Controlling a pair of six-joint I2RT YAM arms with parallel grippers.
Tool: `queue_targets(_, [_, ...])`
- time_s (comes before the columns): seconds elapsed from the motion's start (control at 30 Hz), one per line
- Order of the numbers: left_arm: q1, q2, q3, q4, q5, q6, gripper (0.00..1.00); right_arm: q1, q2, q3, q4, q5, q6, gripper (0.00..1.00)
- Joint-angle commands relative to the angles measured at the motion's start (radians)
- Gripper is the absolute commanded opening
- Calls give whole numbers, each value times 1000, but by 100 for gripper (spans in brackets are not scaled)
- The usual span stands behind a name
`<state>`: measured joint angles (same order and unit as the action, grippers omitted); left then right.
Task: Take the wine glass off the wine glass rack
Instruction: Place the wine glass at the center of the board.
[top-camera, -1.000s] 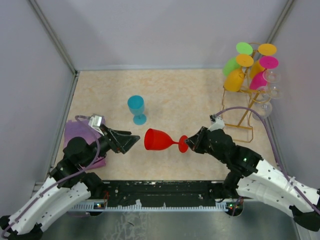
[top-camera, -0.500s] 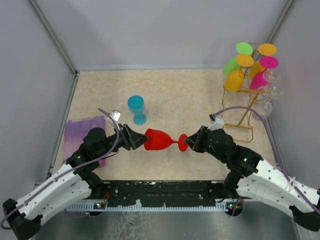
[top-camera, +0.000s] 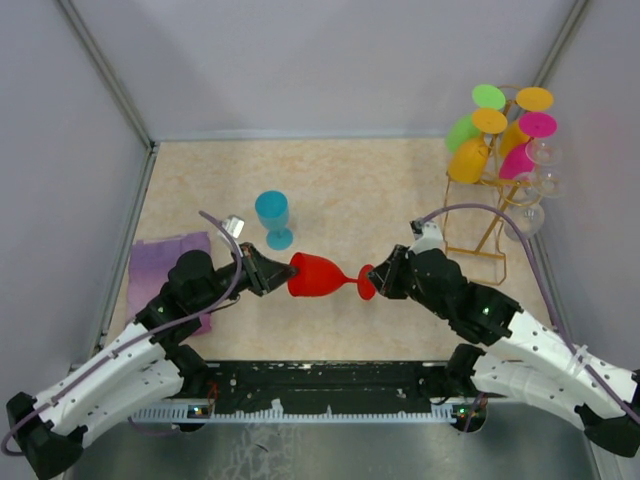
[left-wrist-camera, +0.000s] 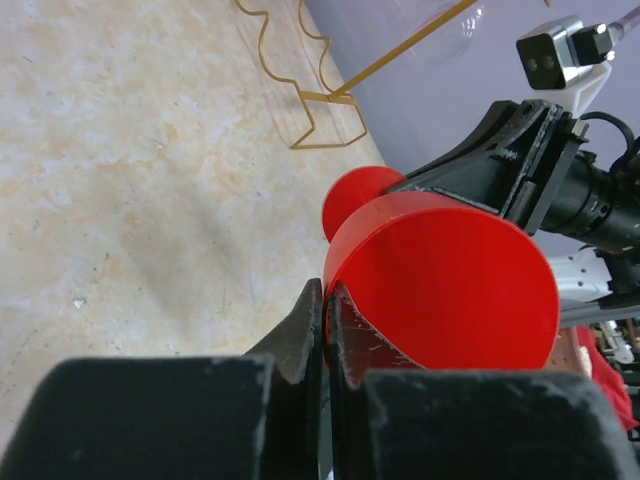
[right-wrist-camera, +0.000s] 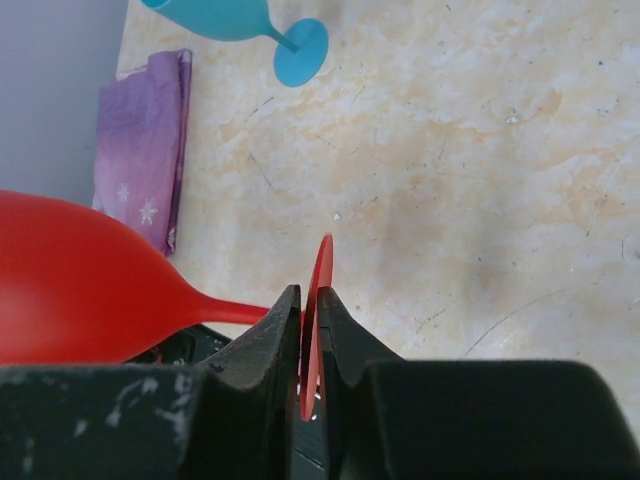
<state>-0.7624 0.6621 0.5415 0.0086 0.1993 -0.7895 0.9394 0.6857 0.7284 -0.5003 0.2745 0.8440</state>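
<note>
- The floor of the cell is a beige, marbled table (top-camera: 350, 190), matte, with faint darker veins and a few small specks in the wrist views.
- Plain pale grey-lilac walls (top-camera: 330, 60) close it in on three sides, with thin metal posts running up the two far corners.
- A black rail (top-camera: 330, 385) runs along the near edge, between the two arm bases.
- The red wine glass (top-camera: 318, 277) is off the rack and lies sideways between my two arms, near the middle of the table's front half. Its bowl points left and its foot points right.
- My left gripper (top-camera: 283, 272) is pressed onto the rim of the bowl, with the wall of the bowl pinched between its fingers (left-wrist-camera: 305, 325).
- My right gripper (top-camera: 375, 280) is just starting to open around the thin foot disc, which stands edge-on between its fingers (right-wrist-camera: 280, 325).
- The wine glass rack (top-camera: 480, 252) stands in the far right corner, well apart from the red glass. Its gold wire base rests on the table.
- Green, orange and pink glasses (top-camera: 468, 158) hang on it upside down, and some clear ones sit at its right side.
- A teal glass (top-camera: 272, 217) stands upright on the table, just beyond the left gripper.
- A purple cloth (top-camera: 155, 255) lies flat by the left wall, partly under my left arm.
</note>
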Motion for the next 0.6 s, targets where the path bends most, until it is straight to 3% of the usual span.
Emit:
queue_targets(0.0, [-3, -8, 73, -64, -20, 30, 0, 6, 14, 67, 36, -1, -37, 20])
queue_targets(0.3, [-3, -134, 166, -364, -291, 75, 0, 6, 30, 80, -8, -1, -90, 50])
queue_targets(0.57, [-3, -124, 327, -736, -561, 32, 0, 7, 73, 100, -27, -35, -147, 62])
